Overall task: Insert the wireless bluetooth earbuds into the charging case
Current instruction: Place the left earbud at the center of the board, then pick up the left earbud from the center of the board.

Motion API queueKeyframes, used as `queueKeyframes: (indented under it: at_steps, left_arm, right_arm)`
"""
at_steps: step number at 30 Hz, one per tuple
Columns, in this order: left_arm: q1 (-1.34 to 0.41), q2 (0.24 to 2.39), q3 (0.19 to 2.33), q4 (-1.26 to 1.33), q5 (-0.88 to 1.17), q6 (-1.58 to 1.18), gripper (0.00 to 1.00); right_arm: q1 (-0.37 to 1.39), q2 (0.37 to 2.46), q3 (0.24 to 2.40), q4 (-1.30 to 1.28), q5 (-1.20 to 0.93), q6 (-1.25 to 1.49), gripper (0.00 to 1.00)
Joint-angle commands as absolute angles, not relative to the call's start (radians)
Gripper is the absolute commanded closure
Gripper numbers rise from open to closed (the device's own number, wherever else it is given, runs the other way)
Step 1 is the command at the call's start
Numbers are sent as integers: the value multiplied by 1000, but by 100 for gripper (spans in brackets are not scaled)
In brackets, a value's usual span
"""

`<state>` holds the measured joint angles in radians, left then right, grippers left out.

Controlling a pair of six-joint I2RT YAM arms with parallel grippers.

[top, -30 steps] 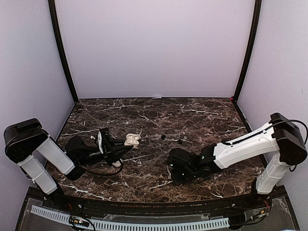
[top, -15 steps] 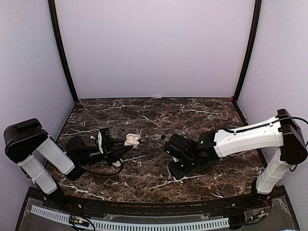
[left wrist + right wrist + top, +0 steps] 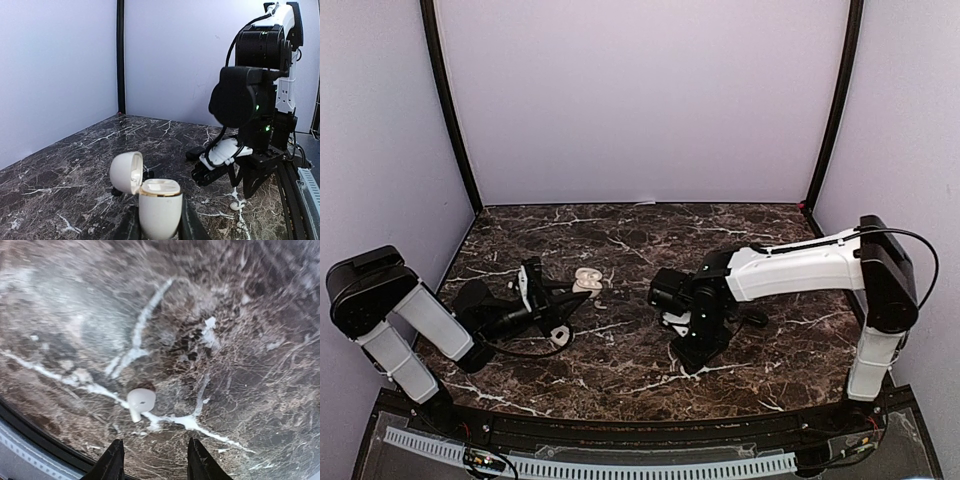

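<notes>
One open case (image 3: pixel 159 212) and one white earbud (image 3: pixel 140 401) show.

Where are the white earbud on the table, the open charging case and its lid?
white earbud (image 3: pixel 141 401), right wrist view, on its round head.
charging case (image 3: pixel 159 207), left wrist view, on its body's front.
case lid (image 3: pixel 123 172), left wrist view, on its outer shell.

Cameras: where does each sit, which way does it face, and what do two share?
Top external: above and behind the bases, looking down on the table; left arm and right arm show.
Left wrist: on the left gripper, facing across the table toward the right arm; its fingers clamp the open charging case.
Right wrist: on the right gripper, facing down at a white earbud; its open fingertips show.
Shared: top and left wrist both show the charging case and right arm.
</notes>
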<state>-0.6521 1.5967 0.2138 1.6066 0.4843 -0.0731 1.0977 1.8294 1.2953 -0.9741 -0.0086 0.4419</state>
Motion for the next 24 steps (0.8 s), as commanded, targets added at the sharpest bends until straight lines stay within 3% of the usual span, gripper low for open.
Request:
queueKeyframes:
  at_steps: [1,8,24]
  left_arm:
    - [-646,1553,217,1633,466,-96,88]
    - [-641,1554,212,1638,460,-104,88]
    - [-637,1534,209,1621,449,-106,88]
  right_arm:
    - [1077,1889,1372,-1086,-75,417,57]
    - [1040,1958,1481,-1135,-136,392,55]
    - [1013,2088,1588,-1238,-187,359,62]
